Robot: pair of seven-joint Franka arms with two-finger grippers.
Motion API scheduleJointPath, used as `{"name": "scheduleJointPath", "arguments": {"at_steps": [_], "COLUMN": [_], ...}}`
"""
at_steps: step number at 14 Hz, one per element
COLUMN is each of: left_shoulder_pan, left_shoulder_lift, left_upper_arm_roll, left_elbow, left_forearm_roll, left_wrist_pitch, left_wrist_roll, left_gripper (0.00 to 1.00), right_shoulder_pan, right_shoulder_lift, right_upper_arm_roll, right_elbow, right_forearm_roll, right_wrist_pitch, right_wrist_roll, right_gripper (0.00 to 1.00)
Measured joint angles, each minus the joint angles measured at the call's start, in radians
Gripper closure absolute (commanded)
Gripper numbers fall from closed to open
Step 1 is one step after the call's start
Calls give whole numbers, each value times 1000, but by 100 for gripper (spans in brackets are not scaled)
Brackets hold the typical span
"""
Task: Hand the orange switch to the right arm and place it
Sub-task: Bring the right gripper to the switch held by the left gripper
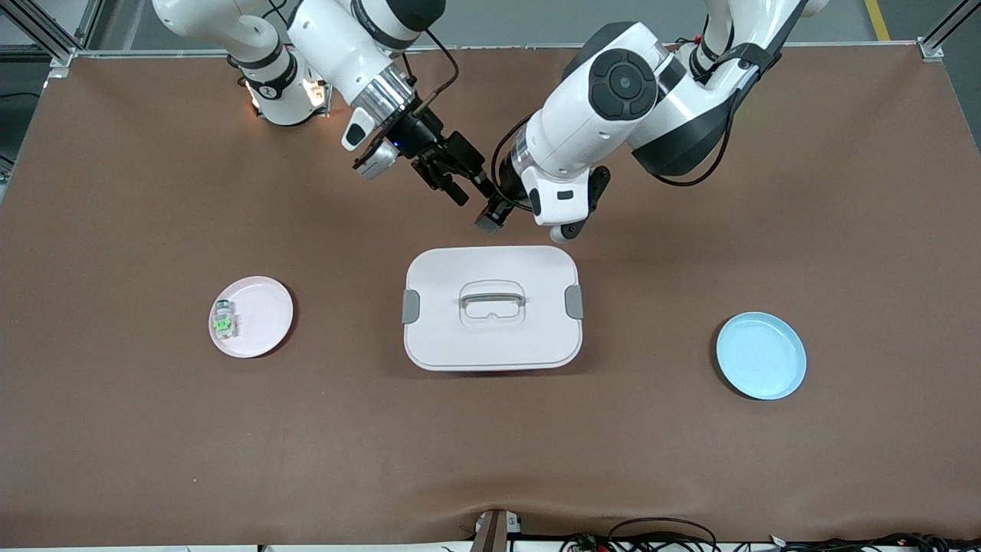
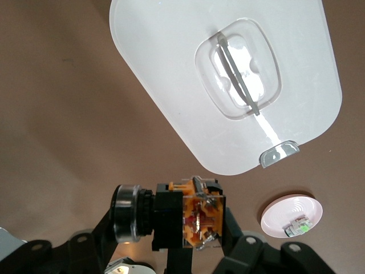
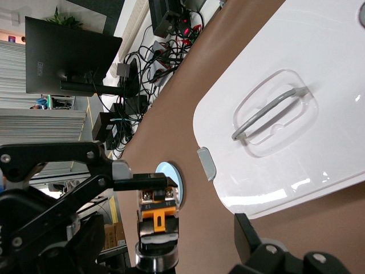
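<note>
While both grippers meet in the air above the table, just past the white box (image 1: 491, 307) on the robots' side, the handover is the step in hand. The left gripper (image 1: 490, 215) is clamped on the orange switch (image 2: 197, 220), seen in the left wrist view between its fingers. The right gripper (image 1: 460, 184) hovers close beside it, fingers apart (in its wrist view one finger (image 3: 142, 182) lies along the switch, the other stands well clear), so it has no hold yet. Next, I judge, the right must close squarely on the free body before the left lets go, then carry it to a plate, likely the blue one at its end.
</note>
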State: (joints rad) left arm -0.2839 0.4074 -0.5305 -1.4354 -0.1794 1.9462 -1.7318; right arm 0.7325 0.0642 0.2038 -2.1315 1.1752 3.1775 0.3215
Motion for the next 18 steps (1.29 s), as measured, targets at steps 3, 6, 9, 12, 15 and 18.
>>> {"name": "scheduleJointPath", "arguments": {"at_steps": [3, 6, 9, 12, 15, 18], "left_shoulder_pan": [-2, -2, -3, -8, -9, -9], "left_shoulder_lift": [0, 0, 1, 2, 3, 4], "left_upper_arm_roll": [0, 5, 8, 7, 8, 8], "left_elbow": [0, 0, 0, 0, 0, 0], "left_forearm_roll": [0, 6, 6, 7, 7, 7], "left_wrist_pitch": [0, 2, 1, 1, 2, 2], "left_wrist_roll": [0, 0, 0, -1, -1, -1], "left_gripper": [100, 100, 100, 100, 100, 100], "right_shoulder_pan": [1, 9, 15, 22, 23, 23], "right_shoulder_lift": [42, 75, 88, 93, 98, 99], "right_upper_arm_roll": [0, 0, 0, 0, -1, -1], "right_elbow": [48, 75, 83, 87, 93, 93], "right_forearm_roll": [0, 2, 2, 2, 4, 4], "right_wrist_pitch": [3, 21, 31, 34, 34, 34], "right_wrist_roll": [0, -1, -6, -24, -26, -26], "right_gripper": [0, 8, 59, 100, 100, 100]}}
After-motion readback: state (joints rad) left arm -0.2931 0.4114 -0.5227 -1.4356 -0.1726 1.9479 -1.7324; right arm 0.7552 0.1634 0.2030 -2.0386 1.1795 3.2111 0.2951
